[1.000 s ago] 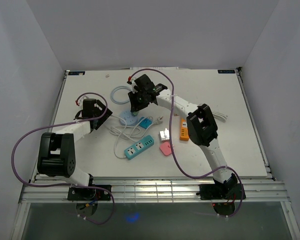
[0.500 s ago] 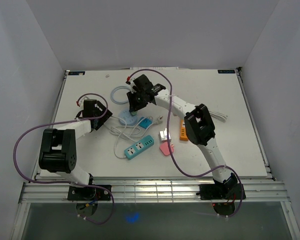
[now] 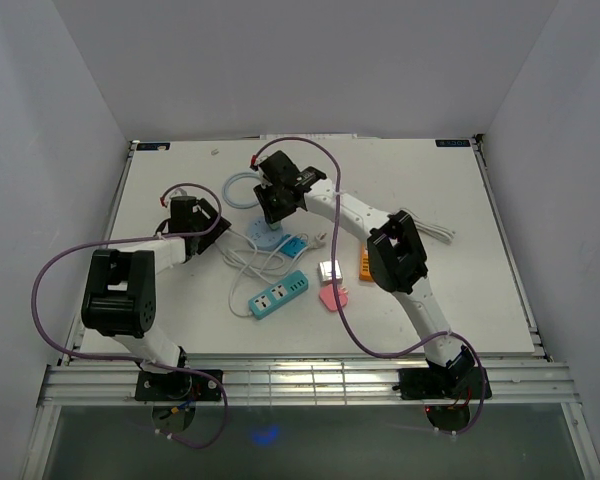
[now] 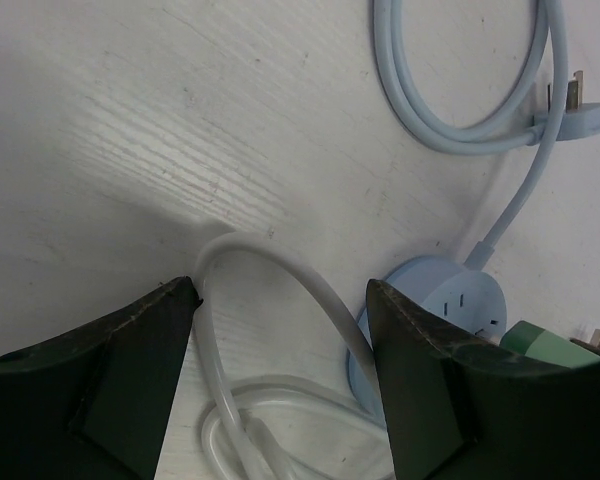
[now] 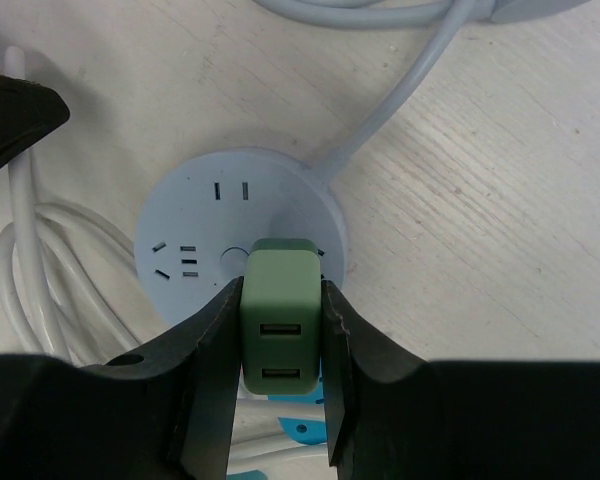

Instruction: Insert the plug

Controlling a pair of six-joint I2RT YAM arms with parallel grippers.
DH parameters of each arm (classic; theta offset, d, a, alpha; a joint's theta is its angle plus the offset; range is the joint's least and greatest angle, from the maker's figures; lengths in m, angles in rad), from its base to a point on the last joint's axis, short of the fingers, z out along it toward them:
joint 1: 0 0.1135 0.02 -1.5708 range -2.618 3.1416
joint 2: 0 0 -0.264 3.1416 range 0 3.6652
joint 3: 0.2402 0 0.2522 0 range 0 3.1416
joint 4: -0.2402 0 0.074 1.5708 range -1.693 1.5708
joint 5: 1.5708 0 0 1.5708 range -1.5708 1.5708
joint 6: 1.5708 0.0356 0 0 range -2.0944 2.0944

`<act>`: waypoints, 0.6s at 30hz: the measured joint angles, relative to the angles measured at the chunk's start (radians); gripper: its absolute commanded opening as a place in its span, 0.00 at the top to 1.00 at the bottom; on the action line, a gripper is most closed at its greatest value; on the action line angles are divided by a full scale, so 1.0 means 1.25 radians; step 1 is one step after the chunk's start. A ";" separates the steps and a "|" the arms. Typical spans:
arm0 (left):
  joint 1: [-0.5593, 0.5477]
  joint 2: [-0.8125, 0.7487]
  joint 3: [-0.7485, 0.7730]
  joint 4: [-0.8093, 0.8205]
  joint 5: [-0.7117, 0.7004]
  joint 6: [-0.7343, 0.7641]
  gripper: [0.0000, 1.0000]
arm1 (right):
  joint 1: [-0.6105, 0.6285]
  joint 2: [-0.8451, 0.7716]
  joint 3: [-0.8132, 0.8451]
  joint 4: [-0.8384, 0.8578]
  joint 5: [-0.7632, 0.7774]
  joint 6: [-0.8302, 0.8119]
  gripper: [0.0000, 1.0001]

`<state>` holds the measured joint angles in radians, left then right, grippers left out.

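Note:
A green two-port USB plug (image 5: pixel 281 320) is clamped between the fingers of my right gripper (image 5: pixel 281 300), which is shut on it. It stands upright over the right part of the round pale-blue socket (image 5: pixel 205 215). Whether its prongs are in the slots is hidden. From above, the right gripper (image 3: pixel 277 198) hangs over the same socket (image 3: pixel 264 239). My left gripper (image 4: pixel 280 300) is open, low over the table, straddling a loop of white cable (image 4: pixel 280 262) just left of the socket (image 4: pixel 450 300). The green plug (image 4: pixel 555 345) peeks in at the right edge of the left wrist view.
The socket's pale-blue cord (image 4: pixel 430 110) coils behind it and ends in a three-pin plug (image 4: pixel 580 100). A teal power strip (image 3: pixel 278 294), a pink block (image 3: pixel 331 297), a white adapter (image 3: pixel 330 270) and an orange strip (image 3: pixel 366 264) lie in front of and to the right of the socket.
The left gripper has edged toward the round socket and its jaws have narrowed a little. The right gripper has shifted slightly left, still holding the green plug.

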<state>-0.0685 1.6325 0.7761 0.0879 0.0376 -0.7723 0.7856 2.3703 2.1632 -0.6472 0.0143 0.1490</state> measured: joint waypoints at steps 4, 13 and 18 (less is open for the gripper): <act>-0.020 0.010 0.005 0.013 0.001 0.003 0.21 | 0.000 -0.002 0.003 -0.019 0.027 -0.014 0.92; -0.041 0.011 0.007 0.015 0.001 0.007 0.21 | 0.000 -0.016 -0.014 -0.032 0.055 -0.070 0.92; -0.041 0.011 0.008 0.014 0.002 0.013 0.21 | 0.000 -0.002 0.015 -0.058 0.051 -0.107 0.92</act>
<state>-0.1192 1.6463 0.7860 0.1059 0.0402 -0.7563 0.7860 2.3676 2.1815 -0.7197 0.0776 0.0154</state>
